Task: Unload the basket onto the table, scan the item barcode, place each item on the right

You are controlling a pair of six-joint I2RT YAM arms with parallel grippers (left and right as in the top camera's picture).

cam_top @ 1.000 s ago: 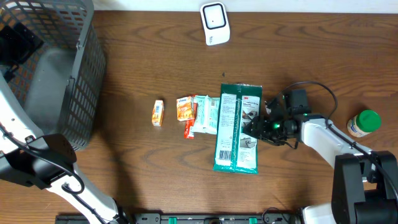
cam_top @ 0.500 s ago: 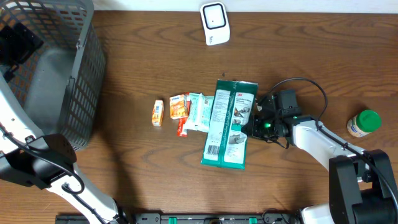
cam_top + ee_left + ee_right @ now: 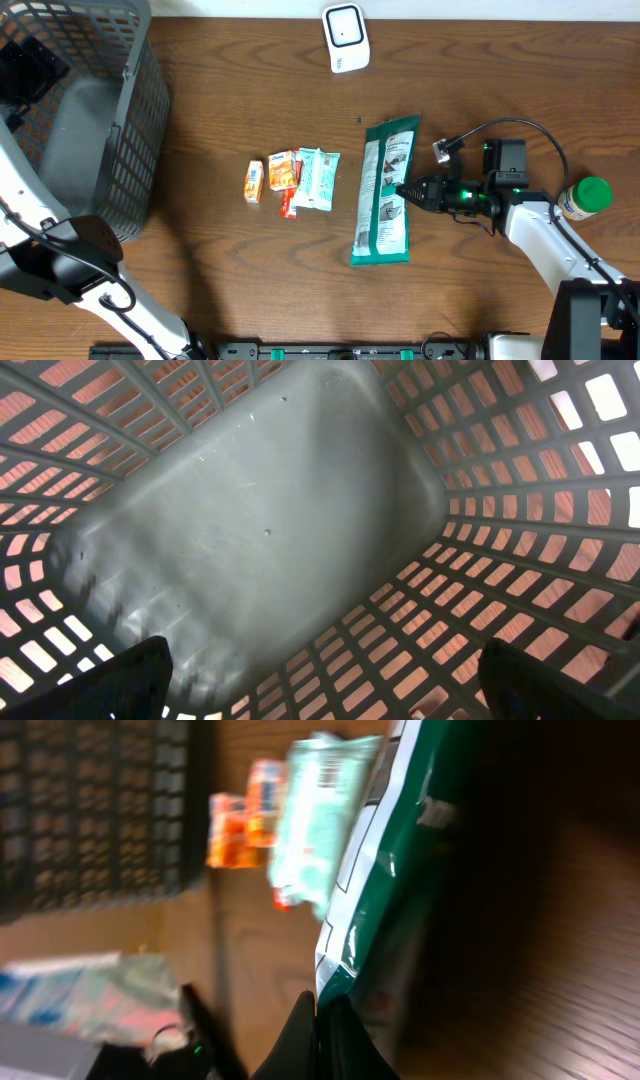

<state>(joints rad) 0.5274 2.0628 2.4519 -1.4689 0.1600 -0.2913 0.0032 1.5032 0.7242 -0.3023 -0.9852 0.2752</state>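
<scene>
One long edge of the green package (image 3: 382, 195), its right one, is clamped in my right pincer (image 3: 404, 189) mid-counter (image 3: 480, 90). Small packets (image 3: 318, 180) lie just left of it, and bare wood runs far to the white scanner (image 3: 345, 38). My left pincer (image 3: 325, 685) is spread wide inside the basket (image 3: 130, 120).

1. The right gripper's (image 3: 322, 1008) dark fingers, pressed together, pinch an edge of the glossy dark-green plastic package (image 3: 425, 850);
2. just beside it, a pale mint packet (image 3: 315, 820) and small orange packets (image 3: 243, 820) lie on the brown wooden table (image 3: 560, 970);
3. a dark mesh basket (image 3: 100, 810) stands beyond, blurred.
</scene>
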